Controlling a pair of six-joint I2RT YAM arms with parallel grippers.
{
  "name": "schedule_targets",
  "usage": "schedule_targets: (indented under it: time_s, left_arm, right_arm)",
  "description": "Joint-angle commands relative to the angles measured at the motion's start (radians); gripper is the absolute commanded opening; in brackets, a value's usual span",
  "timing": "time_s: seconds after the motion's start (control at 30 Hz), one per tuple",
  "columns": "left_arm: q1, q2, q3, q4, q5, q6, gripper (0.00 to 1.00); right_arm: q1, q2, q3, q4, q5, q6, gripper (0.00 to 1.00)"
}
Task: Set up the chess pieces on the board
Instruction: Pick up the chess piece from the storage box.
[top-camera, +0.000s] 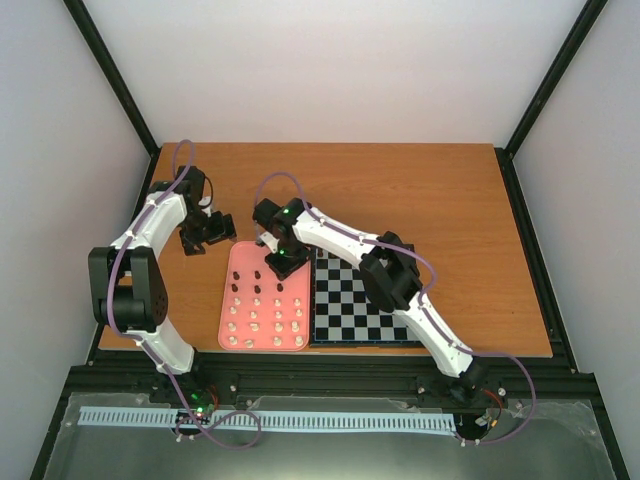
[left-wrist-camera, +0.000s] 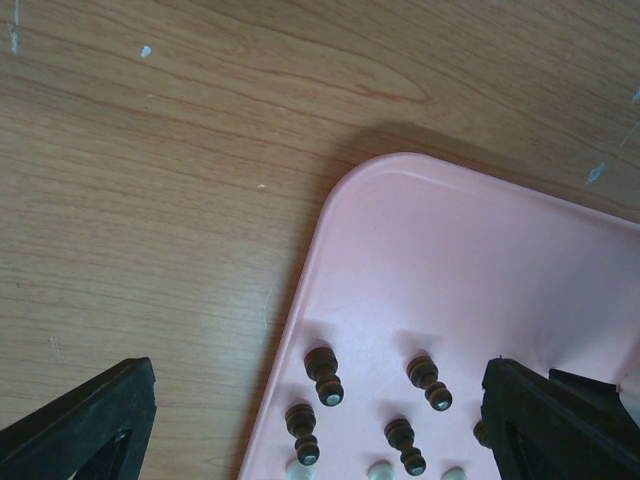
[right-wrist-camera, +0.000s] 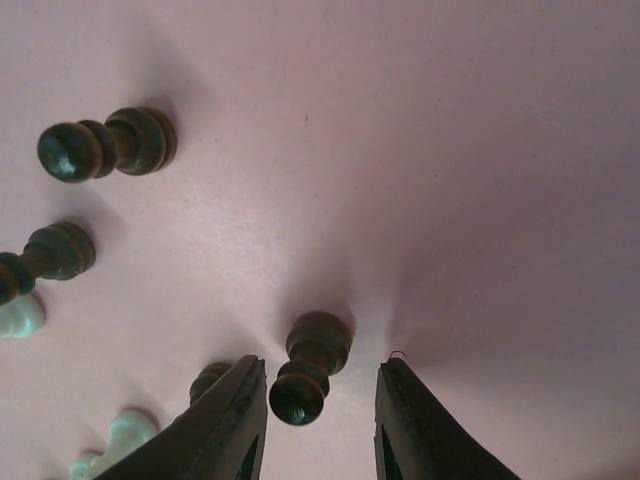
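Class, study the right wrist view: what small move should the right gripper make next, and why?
Probably close the right gripper on the dark pawn: its fingers stand either side of the piece on the pink tray, with gaps showing, so nothing is gripped yet.

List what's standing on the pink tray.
On the tray: dark pieces in the far rows, cream pieces in the near rows. The right pincer hangs over the far right corner, straddling one dark piece; from above it hides what stands there.

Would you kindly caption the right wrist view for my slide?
The right gripper, fingers apart, straddles a dark chess piece standing on the pink tray.
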Motion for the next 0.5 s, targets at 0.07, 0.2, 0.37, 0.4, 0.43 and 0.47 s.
schedule_targets:
  time_s: [0.07, 0.2, 0.37, 0.4, 0.43, 0.47]
  left_arm:
    - [0.000, -0.025, 0.000, 0.013, 0.007, 0.005, 1.00]
    - [0.000, -0.022, 0.000, 0.014, 0.010, 0.005, 1.00]
    - [0.000, -0.022, -0.001, 0.015, 0.011, 0.005, 1.00]
    - [0.000, -0.024, -0.001, 0.015, 0.011, 0.006, 1.00]
    - [0.000, -0.024, -0.003, 0.015, 0.011, 0.005, 1.00]
    - [0.000, -0.025, -0.003, 0.014, 0.011, 0.006, 1.00]
  right_arm:
    - [0.008, 0.034, 0.043, -0.007, 0.007, -0.004, 0.30]
    - [0.008, 0.034, 0.047, -0.006, 0.002, -0.006, 0.29]
    - [0.008, 0.038, 0.050, -0.004, 0.018, 0.001, 0.13]
    - [0.008, 0.039, 0.051, -0.004, 0.019, 0.003, 0.09]
    - [0.008, 0.038, 0.051, -0.004, 0.021, 0.003, 0.06]
    - [0.008, 0.038, 0.051, -0.005, 0.024, 0.003, 0.03]
